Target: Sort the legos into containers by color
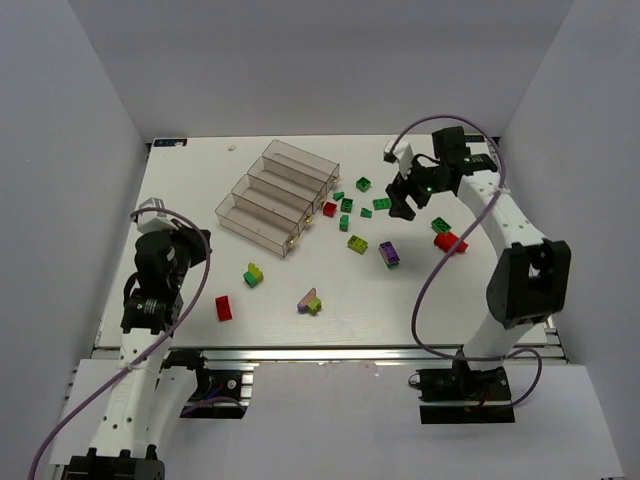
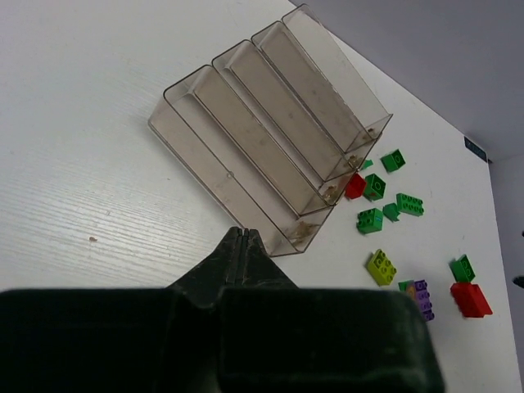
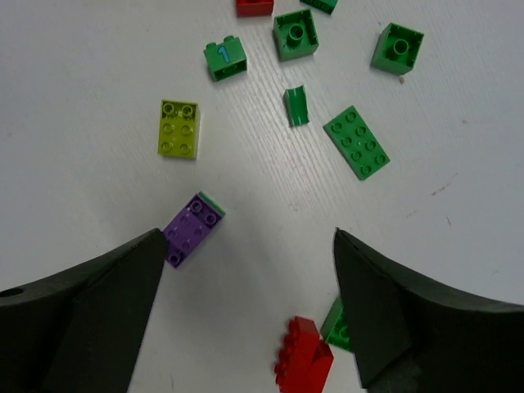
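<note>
The stepped tray [image 1: 250,214] of four joined bins in smoky clear plastic stands on the white table [image 1: 180,170], left of the middle and toward the far side. In the top view the long axis of each bin runs from upper left to lower right, and the bins lie one behind the other.

All the small plastic bricks lie on the table, outside the tray. A group of dark green bricks [image 1: 346,205] sits just beside the right end of the tray. A red brick [image 1: 223,307] lies alone near the front edge.

In the right wrist view, the purple brick [image 3: 192,229] points from lower left to upper right. The lime-yellow brick [image 3: 178,128] has its long axis straight up the picture, and the flat green brick [image 3: 356,142] runs from upper left to lower right. One small green cube [image 3: 225,59] carries a blue "1" on its side.

The right gripper [image 1: 404,205] hangs above the bricks at the right of the tray, with its fingers spread wide and nothing between them. The left gripper [image 2: 243,235] has its fingers pressed together and holds nothing. It is over the left part of the table. Bare surface lies between the tray and the left edge.
</note>
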`<state>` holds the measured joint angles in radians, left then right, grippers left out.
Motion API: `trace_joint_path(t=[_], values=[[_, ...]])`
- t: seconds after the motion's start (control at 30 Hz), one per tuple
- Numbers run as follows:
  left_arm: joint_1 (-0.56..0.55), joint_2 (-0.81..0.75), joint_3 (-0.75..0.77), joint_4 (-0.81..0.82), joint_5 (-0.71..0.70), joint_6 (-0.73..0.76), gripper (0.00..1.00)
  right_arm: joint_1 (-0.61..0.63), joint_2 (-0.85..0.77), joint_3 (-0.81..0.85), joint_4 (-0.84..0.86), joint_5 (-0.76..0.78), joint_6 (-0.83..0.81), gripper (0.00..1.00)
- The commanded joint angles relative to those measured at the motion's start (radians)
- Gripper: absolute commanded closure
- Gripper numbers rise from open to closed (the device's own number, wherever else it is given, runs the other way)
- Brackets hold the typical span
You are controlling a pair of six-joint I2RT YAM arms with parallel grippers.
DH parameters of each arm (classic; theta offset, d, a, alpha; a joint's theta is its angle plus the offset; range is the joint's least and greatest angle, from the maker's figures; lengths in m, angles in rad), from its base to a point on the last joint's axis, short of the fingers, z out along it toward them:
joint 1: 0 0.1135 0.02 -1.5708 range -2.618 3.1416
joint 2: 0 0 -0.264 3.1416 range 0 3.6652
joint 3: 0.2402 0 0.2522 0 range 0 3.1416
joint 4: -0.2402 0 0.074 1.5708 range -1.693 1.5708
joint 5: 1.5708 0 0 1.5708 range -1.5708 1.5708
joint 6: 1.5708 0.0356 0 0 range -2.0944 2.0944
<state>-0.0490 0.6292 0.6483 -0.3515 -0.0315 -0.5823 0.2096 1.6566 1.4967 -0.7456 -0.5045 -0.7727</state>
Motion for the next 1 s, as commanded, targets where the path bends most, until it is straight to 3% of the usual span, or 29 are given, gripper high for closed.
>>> trace_joint_path(t=[0.0, 0.07, 0.1, 0.13, 0.17, 0.2, 0.23, 0.27, 0.3, 0.33, 0.47, 0.6, 0.97], values=[[-0.002, 0.026, 0.057, 0.009, 0.060, -0.017, 0.96, -0.004, 0.061, 0.091, 0.066, -0.112, 0.070, 0.19], [-0.002, 0.033, 0.065, 0.014, 0.061, -0.021, 0.83, -0.004, 0.129, 0.131, 0.116, -0.124, 0.183, 0.34], [-0.002, 0.036, 0.071, 0.011, 0.056, -0.021, 0.76, -0.003, 0.155, 0.157, 0.133, -0.132, 0.209, 0.55], [-0.002, 0.038, 0.079, 0.006, 0.048, -0.022, 0.60, -0.004, 0.184, 0.215, 0.146, -0.158, 0.229, 0.61], [-0.002, 0.037, 0.079, 0.003, 0.047, -0.025, 0.49, -0.003, 0.240, 0.239, 0.163, -0.167, 0.252, 0.63], [-0.002, 0.037, 0.079, 0.000, 0.045, -0.034, 0.41, -0.003, 0.267, 0.259, 0.187, -0.152, 0.319, 0.58], [-0.002, 0.032, 0.077, -0.001, 0.045, -0.040, 0.31, -0.001, 0.296, 0.279, 0.236, -0.132, 0.352, 0.48], [-0.002, 0.032, 0.076, -0.003, 0.045, -0.048, 0.28, -0.003, 0.354, 0.327, 0.256, -0.112, 0.383, 0.39], [-0.002, 0.032, 0.076, -0.003, 0.045, -0.062, 0.25, -0.003, 0.385, 0.359, 0.267, -0.068, 0.423, 0.30], [-0.002, 0.030, 0.076, -0.004, 0.045, -0.068, 0.23, -0.003, 0.444, 0.391, 0.281, -0.059, 0.438, 0.28], [-0.002, 0.026, 0.068, -0.018, 0.047, -0.106, 0.21, 0.004, 0.586, 0.581, 0.261, -0.005, 0.454, 0.23], [-0.002, 0.000, 0.056, -0.023, 0.045, -0.152, 0.20, 0.013, 0.680, 0.657, 0.267, 0.064, 0.395, 0.19], [-0.002, -0.002, 0.071, -0.089, 0.013, -0.172, 0.20, 0.036, 0.787, 0.683, 0.319, 0.096, 0.329, 0.18]])
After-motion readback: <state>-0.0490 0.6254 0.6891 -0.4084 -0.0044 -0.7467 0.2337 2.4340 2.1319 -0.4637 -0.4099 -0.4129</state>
